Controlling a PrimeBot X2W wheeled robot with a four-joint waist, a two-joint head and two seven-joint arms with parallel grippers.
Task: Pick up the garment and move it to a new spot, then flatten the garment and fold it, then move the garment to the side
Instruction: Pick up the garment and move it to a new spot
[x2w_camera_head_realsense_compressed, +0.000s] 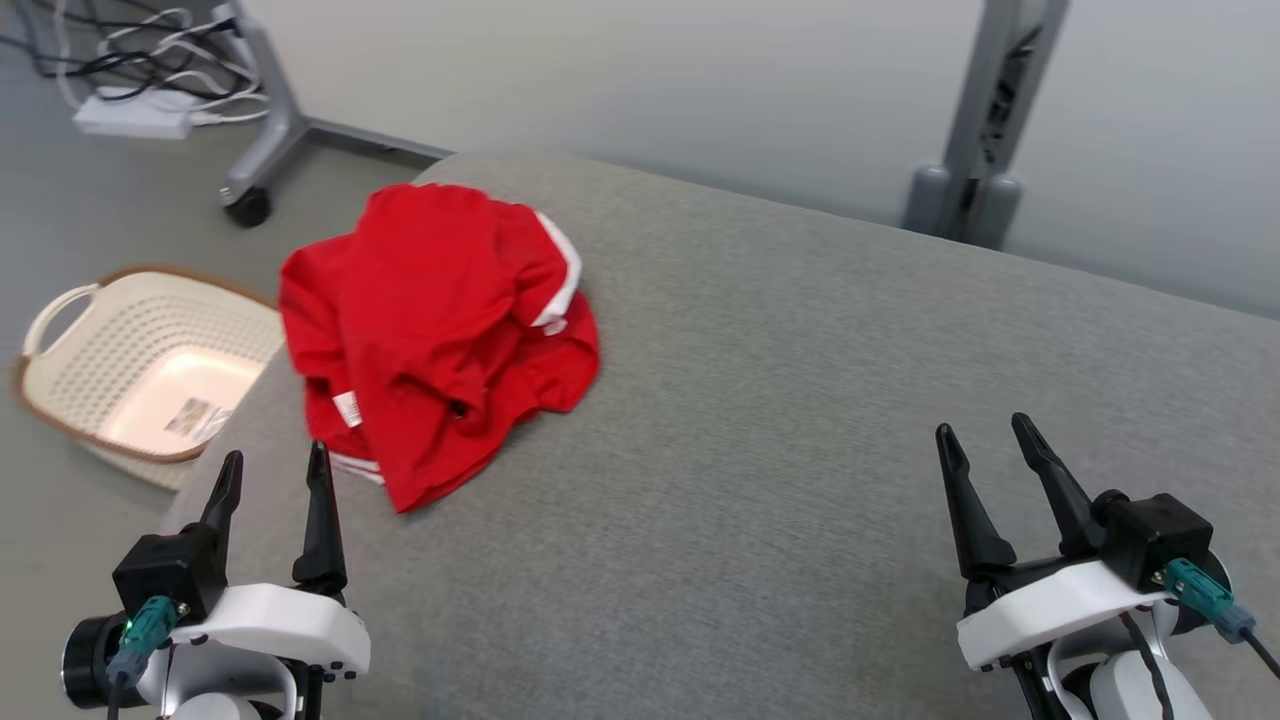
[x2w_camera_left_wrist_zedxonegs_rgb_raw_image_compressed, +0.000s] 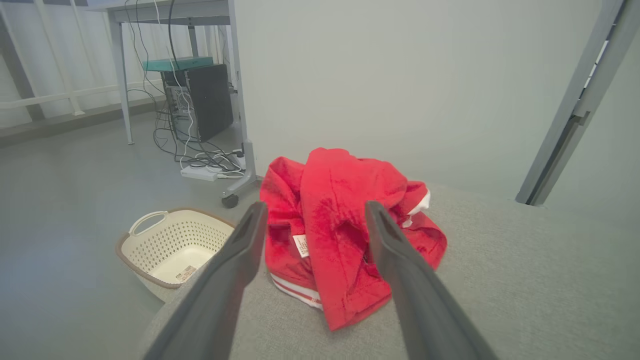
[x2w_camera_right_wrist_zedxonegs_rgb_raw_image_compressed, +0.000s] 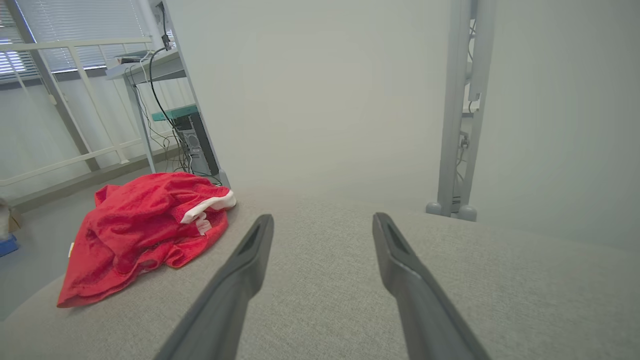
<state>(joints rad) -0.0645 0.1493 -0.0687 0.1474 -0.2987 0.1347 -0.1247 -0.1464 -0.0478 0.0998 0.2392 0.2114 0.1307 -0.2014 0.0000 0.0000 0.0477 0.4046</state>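
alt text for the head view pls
A crumpled red garment with white trim lies near the left edge of a grey padded surface. The left gripper, open, points at it from just short; the right gripper, open, sits far to the right. A cream basket stands on the floor at left.

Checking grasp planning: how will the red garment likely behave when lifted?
The red garment lies crumpled in soft folds, so it will probably droop when lifted. It looks fairly thick, likely with some weight. At the edge of the grey surface, it might slide off.
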